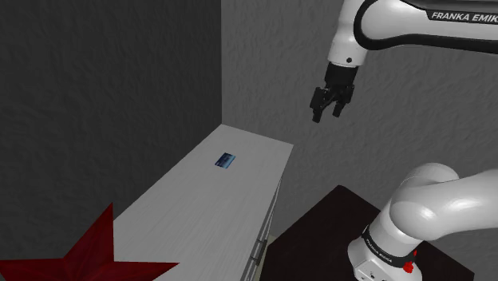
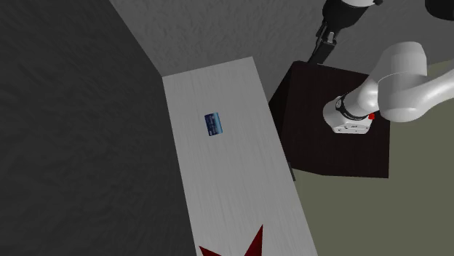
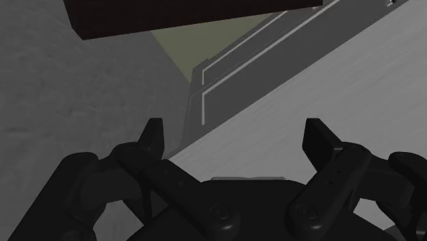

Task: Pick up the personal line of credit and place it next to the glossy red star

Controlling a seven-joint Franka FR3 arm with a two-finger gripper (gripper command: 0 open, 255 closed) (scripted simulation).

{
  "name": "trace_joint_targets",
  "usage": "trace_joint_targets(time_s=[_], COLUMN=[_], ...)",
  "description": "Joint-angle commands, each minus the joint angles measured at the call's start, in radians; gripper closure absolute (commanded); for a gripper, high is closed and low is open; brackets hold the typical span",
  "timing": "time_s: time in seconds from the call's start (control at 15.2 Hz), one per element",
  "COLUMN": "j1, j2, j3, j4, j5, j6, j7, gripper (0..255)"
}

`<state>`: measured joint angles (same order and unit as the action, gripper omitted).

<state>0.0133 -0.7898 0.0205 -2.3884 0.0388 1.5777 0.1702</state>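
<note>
A small blue card (image 1: 227, 160), the line of credit, lies flat on the pale grey cabinet top (image 1: 199, 207), toward its far end; the second exterior view has the card (image 2: 212, 124) too. A dark glossy red star (image 1: 89, 254) sits at the near end of the top, cut by the picture's edge, and its tips (image 2: 240, 249) poke in at the bottom of the second exterior view. My black gripper (image 1: 328, 105) hangs open and empty, high above the gap between cabinet and stand, well to the right of the card. In the wrist view its fingers (image 3: 152, 135) stand wide apart over the cabinet's edge.
The cabinet stands in a corner of grey walls (image 1: 112, 80). Its front has drawer fronts (image 3: 246, 75). My dark stand (image 2: 342, 138) sits right beside it on an olive floor (image 2: 415, 211).
</note>
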Motion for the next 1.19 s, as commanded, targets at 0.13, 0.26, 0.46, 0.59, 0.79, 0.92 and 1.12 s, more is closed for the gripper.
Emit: trace_joint_targets(time_s=[0.13,0.26,0.46,0.59,0.79,0.92,1.12], j1=[-0.004,-0.007,-0.012,-0.014,-0.016,-0.016,-0.015], j2=[0.065,0.134,0.243,0.318,0.434,0.512,0.631], j3=[0.029,0.056,0.092,0.112,0.136,0.149,0.163], j4=[0.013,0.030,0.064,0.092,0.140,0.177,0.238], j5=[0.044,0.087,0.147,0.184,0.236,0.269,0.315], j6=[0.023,0.048,0.088,0.115,0.155,0.182,0.220], j7=[0.076,0.150,0.256,0.323,0.420,0.481,0.567], gripper=[0,0,0,0,0,0,0])
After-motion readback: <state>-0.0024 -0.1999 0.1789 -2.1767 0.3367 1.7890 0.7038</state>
